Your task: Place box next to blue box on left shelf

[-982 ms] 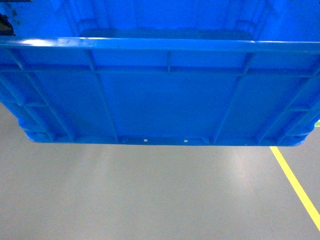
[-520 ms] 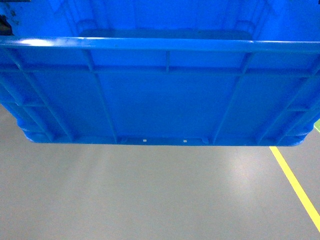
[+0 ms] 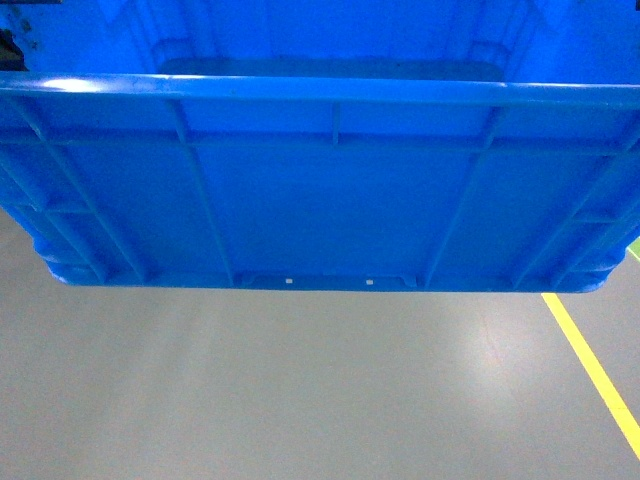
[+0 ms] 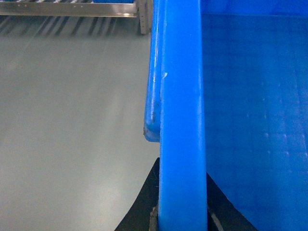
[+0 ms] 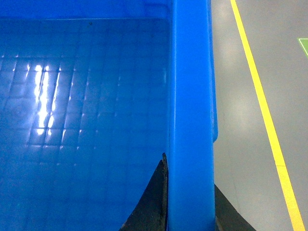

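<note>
The box (image 3: pixel 320 190) is held off the floor (image 3: pixel 300 390), clear of any support. In the head view its ribbed long wall and thick top rim fill the upper half of the frame, with grey floor directly beneath its lower edge.

Left hand (image 4: pixel 182 219): clamped on the box's left end rim. The rim runs straight away from the hand, up through the left wrist view. One dark finger (image 4: pixel 139 207) lies on the outer side of the rim; the other lies on the inner side, over the box's gridded bottom. Both fingers press against the rim.

Right hand (image 5: pixel 190 219): clamped on the opposite end rim in the same manner. One dark finger (image 5: pixel 151 202) sits on the inner side, above the box's interior; the other sits on the outer side, over the floor.

Beyond the right hand, on its outer side, a yellow line (image 5: pixel 262 101) runs along the floor, and a green marking (image 5: pixel 303 45) shows at the far edge.

Beyond the left hand, ahead and to its outer side, the left shelf (image 4: pixel 72 8) shows as a grey metal rail with a leg. The box is apart from it, with open floor between them.
</note>
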Robot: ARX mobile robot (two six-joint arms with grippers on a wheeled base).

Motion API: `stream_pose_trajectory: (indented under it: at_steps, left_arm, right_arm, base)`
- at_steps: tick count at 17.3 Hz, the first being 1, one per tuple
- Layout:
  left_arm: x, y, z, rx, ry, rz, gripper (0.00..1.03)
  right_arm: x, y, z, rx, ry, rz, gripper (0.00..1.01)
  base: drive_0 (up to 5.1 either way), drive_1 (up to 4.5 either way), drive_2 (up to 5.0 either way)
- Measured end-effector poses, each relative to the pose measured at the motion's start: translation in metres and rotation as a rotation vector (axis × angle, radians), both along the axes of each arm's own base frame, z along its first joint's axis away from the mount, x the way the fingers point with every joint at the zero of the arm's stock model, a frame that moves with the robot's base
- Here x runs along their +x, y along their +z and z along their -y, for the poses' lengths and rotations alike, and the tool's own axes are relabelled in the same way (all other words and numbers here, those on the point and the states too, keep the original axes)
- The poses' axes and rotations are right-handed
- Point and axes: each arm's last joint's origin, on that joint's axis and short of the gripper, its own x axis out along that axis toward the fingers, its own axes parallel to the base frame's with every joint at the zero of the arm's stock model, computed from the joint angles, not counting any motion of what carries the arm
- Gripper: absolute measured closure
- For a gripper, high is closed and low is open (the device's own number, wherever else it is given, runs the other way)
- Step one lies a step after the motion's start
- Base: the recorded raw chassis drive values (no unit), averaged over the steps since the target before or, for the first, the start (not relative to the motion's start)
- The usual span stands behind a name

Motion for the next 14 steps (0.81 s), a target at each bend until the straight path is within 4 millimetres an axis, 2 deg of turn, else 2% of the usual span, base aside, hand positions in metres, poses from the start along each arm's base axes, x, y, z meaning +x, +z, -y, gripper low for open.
stream_pose_trajectory:
  at_steps: [14]
  left_arm:
    - [0.0, 0.0, 0.0, 0.0, 0.0, 0.0, 0.95]
  right_arm:
    - [0.0, 0.0, 0.0, 0.0, 0.0, 0.0, 0.93]
  base:
    - [0.0, 4.24, -4.3]
